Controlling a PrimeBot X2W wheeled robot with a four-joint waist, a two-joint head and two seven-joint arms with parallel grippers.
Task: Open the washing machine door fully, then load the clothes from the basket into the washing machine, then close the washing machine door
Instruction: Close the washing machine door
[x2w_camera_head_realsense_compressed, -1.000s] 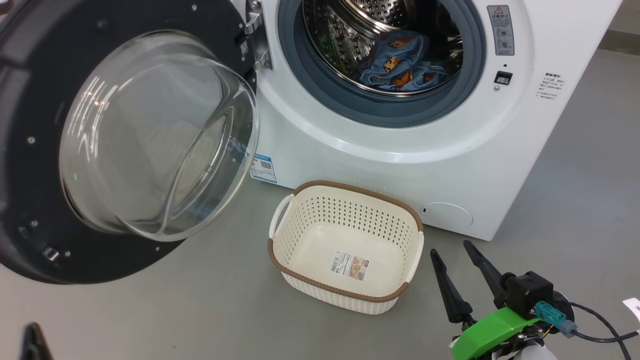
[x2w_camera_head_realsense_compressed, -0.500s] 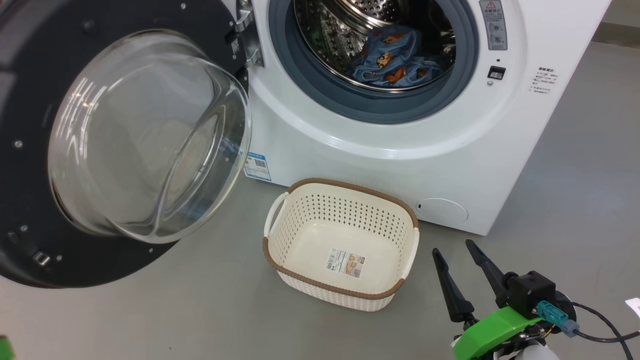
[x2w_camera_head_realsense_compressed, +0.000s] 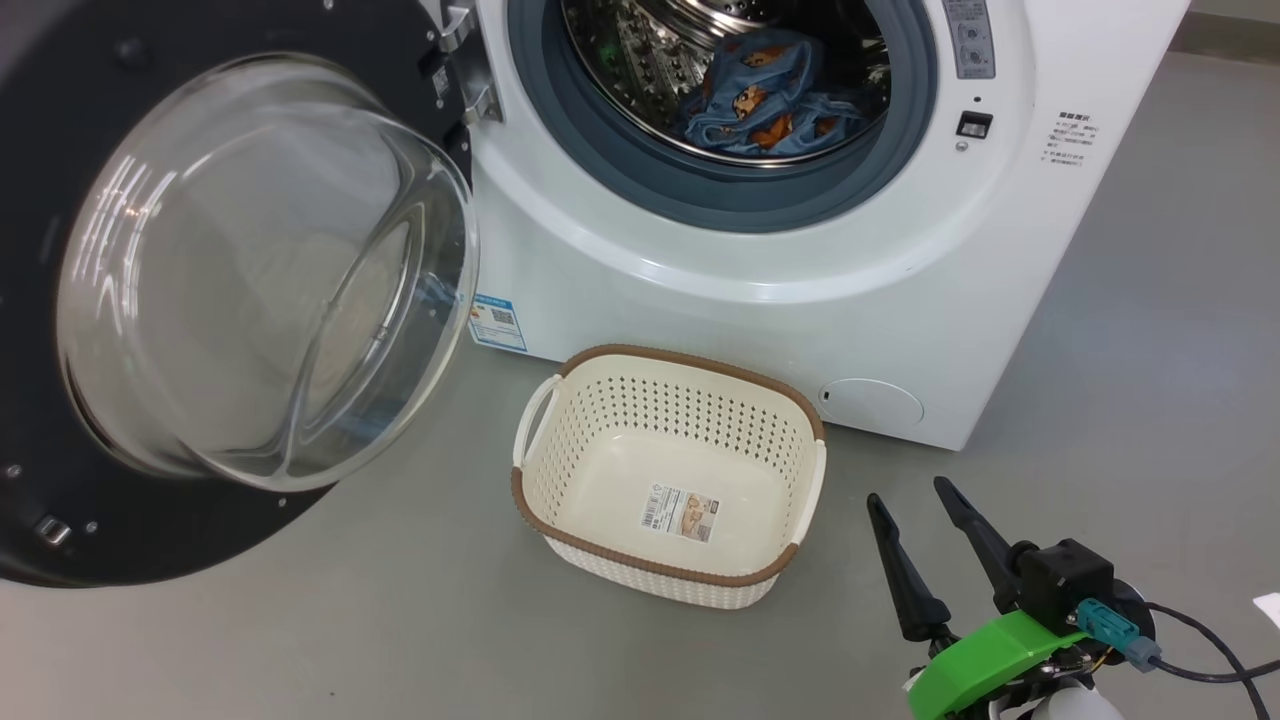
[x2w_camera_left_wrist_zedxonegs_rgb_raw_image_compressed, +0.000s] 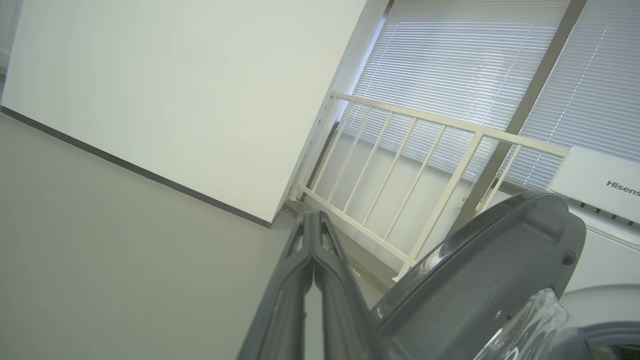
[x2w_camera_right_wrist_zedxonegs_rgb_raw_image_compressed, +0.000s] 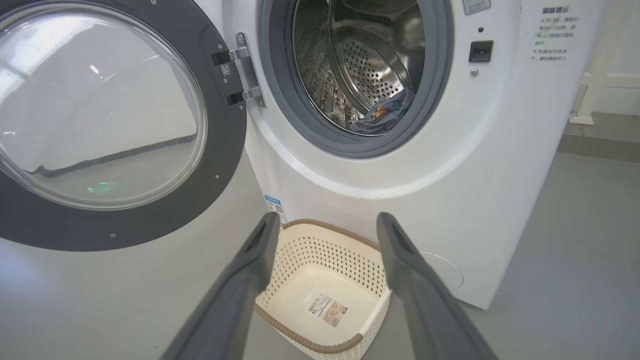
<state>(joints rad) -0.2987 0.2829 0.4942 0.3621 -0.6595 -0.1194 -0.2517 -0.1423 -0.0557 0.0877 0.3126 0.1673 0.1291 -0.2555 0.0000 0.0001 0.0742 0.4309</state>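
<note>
My right gripper (x2w_camera_head_realsense_compressed: 908, 492) hangs low over the grey floor (x2w_camera_head_realsense_compressed: 1150, 350), its two dark fingers spread wide with nothing between them and their tips pointing toward the washing machine (x2w_camera_head_realsense_compressed: 800, 300). Just to its left, near but apart from it, the cream perforated basket (x2w_camera_head_realsense_compressed: 690, 360) stands on the floor in front of the machine. The label sticker (x2w_camera_head_realsense_compressed: 680, 513) on its base is in plain sight. In my right wrist view the basket sits between my two fingers, further off.

The washing machine door (x2w_camera_head_realsense_compressed: 30, 200) stands swung open on its hinge (x2w_camera_head_realsense_compressed: 470, 70) at the machine's left side. Its inner face and bulging glass bowl window (x2w_camera_head_realsense_compressed: 250, 270) are turned toward my head camera. The blue bear-print clothes (x2w_camera_head_realsense_compressed: 765, 105) lie in the steel drum (x2w_camera_head_realsense_compressed: 640, 60), low down behind the grey gasket (x2w_camera_head_realsense_compressed: 640, 190). A blue energy sticker (x2w_camera_head_realsense_compressed: 497, 322) shows beside the door's glass, and the round flap (x2w_camera_head_realsense_compressed: 870, 402) is low on the front, just right of the basket.

My left gripper (x2w_camera_left_wrist_zedxonegs_rgb_raw_image_compressed: 312, 217) is clenched, its fingers pressed together on nothing. It lies beside the door's outer rim, and I cannot tell whether it touches the rim. Its tips point toward a white railing (x2w_camera_left_wrist_zedxonegs_rgb_raw_image_compressed: 400, 165) and slatted blinds (x2w_camera_left_wrist_zedxonegs_rgb_raw_image_compressed: 450, 60).
</note>
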